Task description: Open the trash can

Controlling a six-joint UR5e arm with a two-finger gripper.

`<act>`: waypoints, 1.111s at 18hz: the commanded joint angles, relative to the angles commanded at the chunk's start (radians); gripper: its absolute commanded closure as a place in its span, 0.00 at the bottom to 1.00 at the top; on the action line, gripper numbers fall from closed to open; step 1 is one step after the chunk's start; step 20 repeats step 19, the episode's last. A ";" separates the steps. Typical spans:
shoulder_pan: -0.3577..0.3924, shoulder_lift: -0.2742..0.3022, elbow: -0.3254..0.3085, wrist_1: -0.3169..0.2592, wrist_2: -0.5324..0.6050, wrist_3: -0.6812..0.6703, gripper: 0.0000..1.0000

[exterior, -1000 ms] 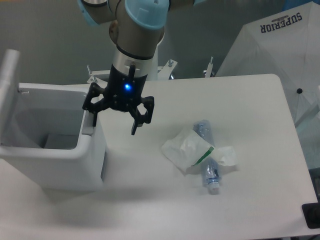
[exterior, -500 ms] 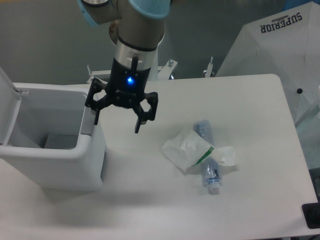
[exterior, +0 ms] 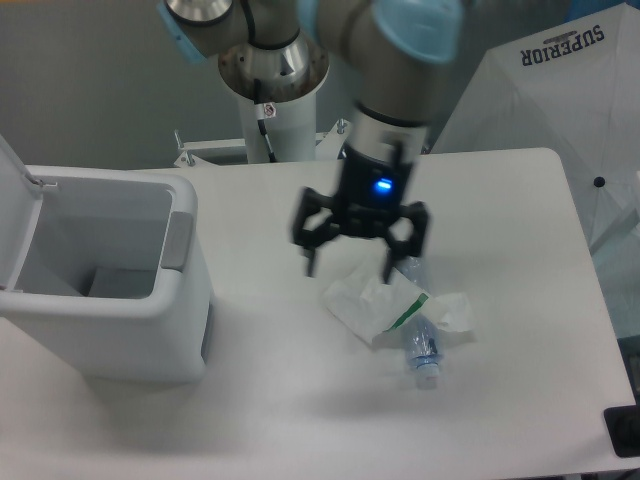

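Note:
The white trash can (exterior: 110, 325) stands at the left of the table with its lid (exterior: 18, 225) swung up at the far left, so the inside shows. A grey push-button tab (exterior: 179, 240) sits on its right rim. My gripper (exterior: 350, 268) hangs open over the table's middle, well to the right of the can, high above the crumpled wrapper. Nothing is between its fingers.
A crumpled white wrapper (exterior: 372, 300) lies on a clear plastic bottle (exterior: 418, 335) right of centre. A white umbrella (exterior: 560, 110) printed SUPERIOR stands beyond the table's right edge. The arm's base (exterior: 272, 110) rises behind the table. A dark object (exterior: 625, 432) sits at the bottom right.
My gripper has moved right, from beside the trash can's button to above the wrapper and bottle. The lid has stayed up.

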 joint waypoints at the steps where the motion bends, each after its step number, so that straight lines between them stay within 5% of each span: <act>1: 0.008 -0.020 0.011 0.006 0.023 0.011 0.00; 5: 0.017 -0.089 0.022 0.047 0.182 0.113 0.00; 11: 0.044 -0.169 0.060 0.072 0.250 0.483 0.00; 20: 0.068 -0.187 0.058 0.074 0.385 0.736 0.00</act>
